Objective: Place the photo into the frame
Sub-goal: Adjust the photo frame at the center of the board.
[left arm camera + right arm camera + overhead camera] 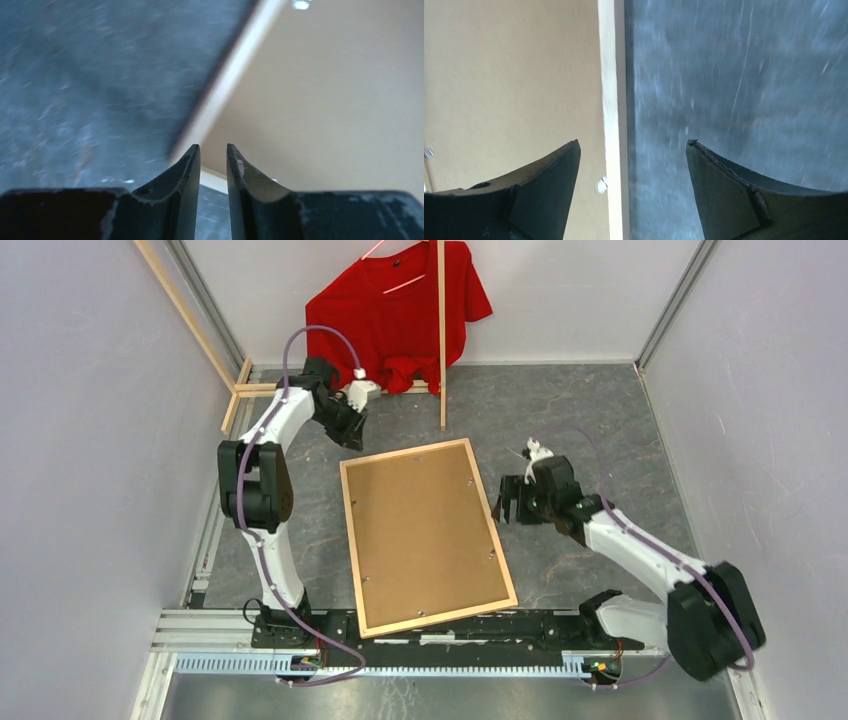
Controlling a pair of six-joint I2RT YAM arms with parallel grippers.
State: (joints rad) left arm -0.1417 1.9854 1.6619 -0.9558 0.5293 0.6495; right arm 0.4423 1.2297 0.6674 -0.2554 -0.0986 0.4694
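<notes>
The frame (405, 451) lies flat in the middle of the table, back side up, with the brown backing board (420, 530) filling it. The photo is not visible in any view. My left gripper (350, 430) hovers at the frame's far left corner; its jaws stand a narrow gap apart and hold nothing. In the left wrist view (213, 147) the light wood strip (225, 80) and board (325, 100) lie just ahead. My right gripper (507, 502) is open and empty at the frame's right edge. In the right wrist view (633, 142) it straddles the wood strip (610, 75).
A red T-shirt (400, 310) hangs at the back wall. Light-wood slats joined into a clothes rack stand at the back left (250, 390). A metal rail (400, 625) runs along the near edge. White walls close in on both sides.
</notes>
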